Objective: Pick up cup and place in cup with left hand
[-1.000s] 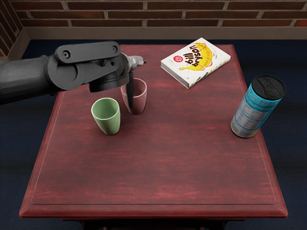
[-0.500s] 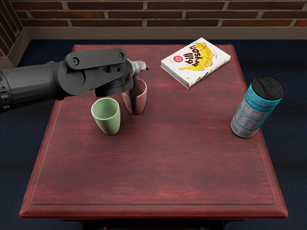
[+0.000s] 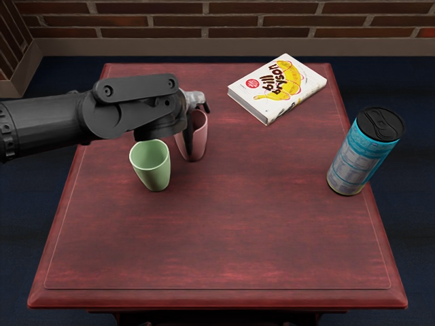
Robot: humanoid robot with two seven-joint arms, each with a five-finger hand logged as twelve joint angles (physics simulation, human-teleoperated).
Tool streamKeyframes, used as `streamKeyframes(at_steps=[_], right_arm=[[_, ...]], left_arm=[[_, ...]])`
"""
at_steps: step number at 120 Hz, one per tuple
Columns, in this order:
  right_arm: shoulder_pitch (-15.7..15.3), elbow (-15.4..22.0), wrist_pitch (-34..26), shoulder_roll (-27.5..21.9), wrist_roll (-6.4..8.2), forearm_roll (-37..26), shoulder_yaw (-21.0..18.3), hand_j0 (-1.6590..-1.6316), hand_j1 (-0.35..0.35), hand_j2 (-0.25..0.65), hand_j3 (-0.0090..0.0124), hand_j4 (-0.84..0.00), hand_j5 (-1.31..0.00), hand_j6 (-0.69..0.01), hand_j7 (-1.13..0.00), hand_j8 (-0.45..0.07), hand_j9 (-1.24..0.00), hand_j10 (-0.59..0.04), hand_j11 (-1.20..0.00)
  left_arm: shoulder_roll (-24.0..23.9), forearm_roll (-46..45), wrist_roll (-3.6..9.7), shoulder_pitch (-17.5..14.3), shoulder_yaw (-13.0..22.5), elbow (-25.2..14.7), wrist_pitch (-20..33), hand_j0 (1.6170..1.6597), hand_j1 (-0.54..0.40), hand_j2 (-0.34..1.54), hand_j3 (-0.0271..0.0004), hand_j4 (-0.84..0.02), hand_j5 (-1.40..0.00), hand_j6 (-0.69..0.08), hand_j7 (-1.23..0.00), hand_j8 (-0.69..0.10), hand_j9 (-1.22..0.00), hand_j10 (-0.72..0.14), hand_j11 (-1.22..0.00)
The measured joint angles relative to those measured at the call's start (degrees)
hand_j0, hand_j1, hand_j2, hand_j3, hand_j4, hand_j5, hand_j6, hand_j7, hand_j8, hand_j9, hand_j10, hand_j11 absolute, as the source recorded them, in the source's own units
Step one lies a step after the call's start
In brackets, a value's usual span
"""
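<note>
From the picture's left edge the left arm reaches in, and my left hand (image 3: pixel 192 112) is at the pink cup (image 3: pixel 199 139), covering part of its rim and left side. How firmly the hand bears on that cup cannot be seen. The pink cup stands upright on the table. A green cup (image 3: pixel 153 166) stands upright just left of it and nearer the front, its mouth uncovered, with the wrist just above and behind its rim.
On the red wooden table (image 3: pixel 224 231), a white and yellow book (image 3: pixel 277 88) lies at the back right. A blue can with a black lid (image 3: pixel 363 153) stands near the right edge. Behind the table is a brick wall.
The left hand has come forward and lower, and the forearm has shifted right. The green cup, book and can have stayed put.
</note>
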Motion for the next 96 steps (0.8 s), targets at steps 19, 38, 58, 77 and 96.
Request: streamKeyframes(at_steps=[19,38,58,77,96], right_arm=[[0.01,-0.04,0.0,0.0,-0.02,0.0,0.0,-1.6581,-0.312,-0.006,0.0,-0.031,-0.04,-0.031,-0.04,-0.031,-0.04,-0.031,-0.04],[0.01,-0.07,0.0,0.0,-0.03,0.0,0.01,-1.6581,-0.312,-0.006,0.0,-0.031,-0.04,-0.031,-0.04,-0.031,-0.04,-0.031,-0.04],[0.0,-0.08,0.0,0.0,-0.05,0.0,0.02,-1.6581,-0.312,-0.006,0.0,-0.031,-0.04,-0.031,-0.04,-0.031,-0.04,-0.031,-0.04],[0.03,-0.08,0.0,0.0,-0.06,0.0,0.07,-1.6581,-0.312,-0.006,0.0,-0.031,-0.04,-0.031,-0.04,-0.031,-0.04,-0.031,-0.04],[0.04,-0.08,-0.01,0.0,-0.06,0.0,0.09,-1.6581,-0.312,-0.006,0.0,-0.031,-0.04,-0.031,-0.04,-0.031,-0.04,-0.031,-0.04]], left_arm=[[-0.08,0.15,0.02,0.06,0.15,-0.01,-0.3,1.6581,-0.056,0.11,0.0,-0.324,-0.4,-0.321,-0.4,-0.322,-0.4,-0.323,-0.4],[-0.16,0.07,0.06,-0.2,0.13,-0.04,-0.66,1.6568,-0.066,0.06,0.0,-0.372,-0.49,-0.341,-0.48,-0.307,-0.48,-0.368,-0.48],[-0.17,0.23,0.01,0.0,0.1,-0.12,-0.62,1.6566,-0.09,0.07,0.0,-0.436,-0.54,-0.344,-0.54,-0.335,-0.55,-0.415,-0.55],[-0.16,-0.23,0.0,-0.18,0.13,-0.16,-0.8,1.6574,-0.127,0.17,0.0,-0.459,-0.61,-0.292,-0.61,-0.285,-0.61,-0.396,-0.61],[-0.08,-1.68,0.01,-1.05,0.2,-0.22,-1.19,1.6542,-0.104,0.05,0.0,-0.408,-0.74,-0.262,-0.72,-0.257,-0.68,-0.366,-0.67]])
